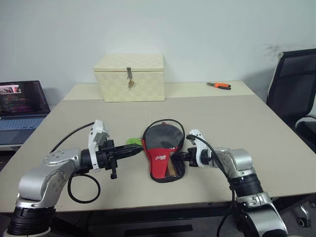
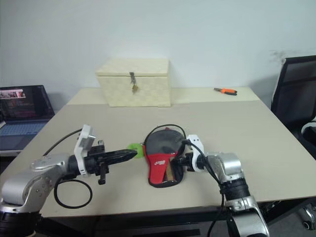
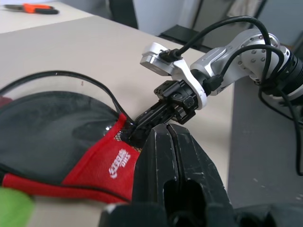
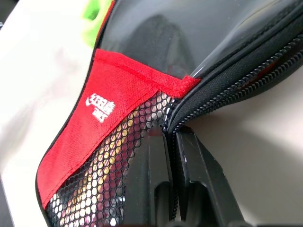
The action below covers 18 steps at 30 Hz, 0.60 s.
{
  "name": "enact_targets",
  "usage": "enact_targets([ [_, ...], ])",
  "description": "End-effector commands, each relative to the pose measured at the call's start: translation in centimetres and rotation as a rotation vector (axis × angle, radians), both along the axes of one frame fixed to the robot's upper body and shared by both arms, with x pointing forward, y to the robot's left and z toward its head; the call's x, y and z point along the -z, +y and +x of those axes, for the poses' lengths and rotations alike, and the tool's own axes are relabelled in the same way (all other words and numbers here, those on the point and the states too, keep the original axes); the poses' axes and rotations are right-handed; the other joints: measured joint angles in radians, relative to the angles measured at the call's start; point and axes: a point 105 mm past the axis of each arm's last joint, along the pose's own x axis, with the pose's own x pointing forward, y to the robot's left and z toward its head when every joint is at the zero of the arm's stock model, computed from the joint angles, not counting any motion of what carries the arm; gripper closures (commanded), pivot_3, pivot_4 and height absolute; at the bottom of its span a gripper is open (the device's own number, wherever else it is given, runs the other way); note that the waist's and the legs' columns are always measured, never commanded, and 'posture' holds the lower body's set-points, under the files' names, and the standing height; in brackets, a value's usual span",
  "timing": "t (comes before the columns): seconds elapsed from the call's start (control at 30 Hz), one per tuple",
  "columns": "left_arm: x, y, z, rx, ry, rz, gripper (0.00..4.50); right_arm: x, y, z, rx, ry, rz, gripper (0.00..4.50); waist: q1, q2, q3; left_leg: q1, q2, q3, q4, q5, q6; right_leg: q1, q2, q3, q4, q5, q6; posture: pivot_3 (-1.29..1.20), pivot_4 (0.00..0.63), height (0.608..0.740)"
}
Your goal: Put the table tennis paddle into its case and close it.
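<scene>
Low in the centre of the head views, the case (image 1: 163, 153) lies flat on the worktop (image 1: 256, 128), round dark end toward the cream latched box (image 1: 131, 77), red mesh end toward the near edge; the table tennis paddle itself cannot be made out, so it is presumably already inside. The right gripper (image 1: 178, 156) has its fingers (image 4: 161, 189) clenched at the case's zipper rim beside the mesh pocket, probably on the zipper to draw it round, though the pull is hidden. The left gripper (image 1: 134, 150) hangs just beside the case's other edge, fingers (image 3: 165, 175) clenched on nothing, perhaps ready to steady the fabric. A green object (image 1: 132, 141) lies partly hidden beyond the left fingers; orange-handled pliers (image 1: 219, 85) lie well apart at the upper right; a laptop (image 1: 22, 103) sits off the worktop's left edge.
</scene>
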Motion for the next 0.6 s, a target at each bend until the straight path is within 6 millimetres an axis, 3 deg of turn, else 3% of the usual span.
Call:
enact_targets([
  [0.03, -0.5, -0.3, -1.1, 0.053, -0.008, 0.013, 4.50, -1.0, -0.7, -2.0, 0.030, -0.004, 0.008, 4.47, 0.004, 0.000, 0.000, 0.000, 0.000, 0.000, -0.001, 0.000, 0.000, 0.000, 0.000, 0.000, -0.001, 0.000, 0.000, 0.00, 0.150, 0.740],
  [0.23, 0.1, 0.1, -1.6, 0.085, 0.023, 0.051, 4.50, -0.8, -1.3, -4.3, 0.065, 0.036, 0.006, 4.47, 0.006, 0.000, 0.000, 0.000, 0.000, 0.000, -0.003, 0.000, 0.000, 0.000, 0.001, 0.000, -0.002, -0.001, 0.002, 0.00, 0.150, 0.740],
  [0.6, 0.0, 0.0, -1.2, 0.090, 0.012, 0.055, 4.50, -0.2, -0.9, -5.7, 0.077, 0.082, 0.037, 4.47, 0.008, 0.000, 0.000, -0.001, 0.000, 0.001, -0.005, 0.000, 0.000, 0.000, 0.001, 0.000, -0.007, -0.001, 0.002, 0.00, 0.150, 0.740],
])
